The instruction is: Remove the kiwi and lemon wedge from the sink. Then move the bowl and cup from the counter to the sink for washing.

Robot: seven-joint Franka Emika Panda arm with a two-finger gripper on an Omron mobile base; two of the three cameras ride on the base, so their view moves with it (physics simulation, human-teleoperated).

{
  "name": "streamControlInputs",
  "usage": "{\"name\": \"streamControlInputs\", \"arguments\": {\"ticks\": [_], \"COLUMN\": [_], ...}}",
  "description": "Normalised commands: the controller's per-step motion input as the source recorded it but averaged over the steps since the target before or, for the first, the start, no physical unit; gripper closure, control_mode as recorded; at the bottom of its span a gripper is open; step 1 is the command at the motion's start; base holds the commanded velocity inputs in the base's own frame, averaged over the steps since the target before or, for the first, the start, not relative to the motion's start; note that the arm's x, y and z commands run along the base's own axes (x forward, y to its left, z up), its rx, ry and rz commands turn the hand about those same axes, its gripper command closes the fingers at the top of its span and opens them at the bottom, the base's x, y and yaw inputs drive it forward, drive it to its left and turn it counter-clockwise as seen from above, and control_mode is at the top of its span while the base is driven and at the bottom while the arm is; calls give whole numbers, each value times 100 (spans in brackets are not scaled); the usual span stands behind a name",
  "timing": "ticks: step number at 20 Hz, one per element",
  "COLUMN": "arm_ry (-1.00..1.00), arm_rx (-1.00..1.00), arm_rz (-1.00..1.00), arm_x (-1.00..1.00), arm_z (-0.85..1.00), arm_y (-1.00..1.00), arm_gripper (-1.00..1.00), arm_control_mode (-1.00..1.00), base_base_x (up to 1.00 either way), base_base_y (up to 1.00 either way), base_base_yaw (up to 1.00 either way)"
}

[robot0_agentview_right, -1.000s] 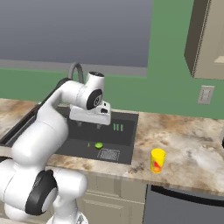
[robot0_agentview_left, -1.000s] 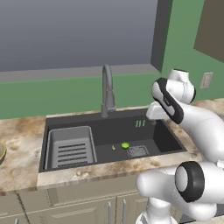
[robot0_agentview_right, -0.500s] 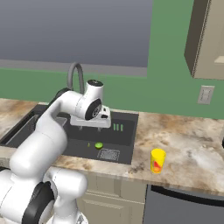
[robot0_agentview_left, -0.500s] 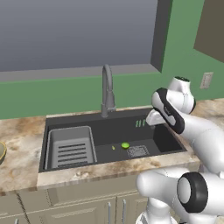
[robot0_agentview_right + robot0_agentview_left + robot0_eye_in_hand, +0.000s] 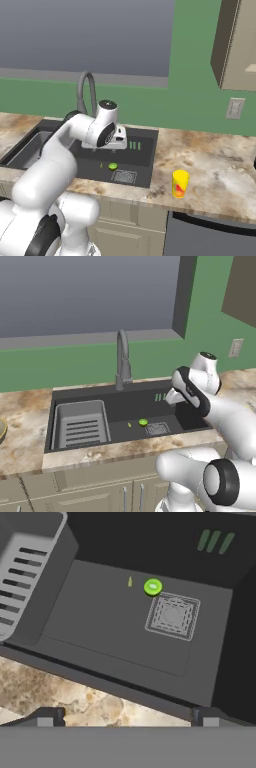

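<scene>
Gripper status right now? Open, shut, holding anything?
Gripper: open and empty, hanging above the sink, with the kiwi and lemon wedge lying untouched on the basin floor.

kiwi [image 5: 152, 587] in sink [image 5: 115, 632] beside drain [image 5: 172, 617], lemon wedge [image 5: 130, 582] seemingly just left

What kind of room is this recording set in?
A rendered home kitchen, most likely: a dark sink with a gooseneck faucet is set into a marbled stone counter over tan cabinets, with a window above.
</scene>
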Motion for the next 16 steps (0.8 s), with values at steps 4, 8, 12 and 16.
{"name": "streamControlInputs", "arguments": {"ticks": [4, 8, 12, 16], "arm_ry": [-4, -4, -3, -4], "arm_rx": [0, 0, 0, 0], "arm_rz": [0, 0, 0, 0], "arm_x": [18, 20, 21, 19], "arm_z": [-20, -16, -15, -13], "arm_y": [1, 1, 1, 0], "arm_gripper": [-100, -100, -100, -100], "arm_control_mode": [-100, -100, -100, -100], "base_base_x": [0, 0, 0, 0], "base_base_y": [0, 0, 0, 0], "base_base_yaw": [0, 0, 0, 0]}}
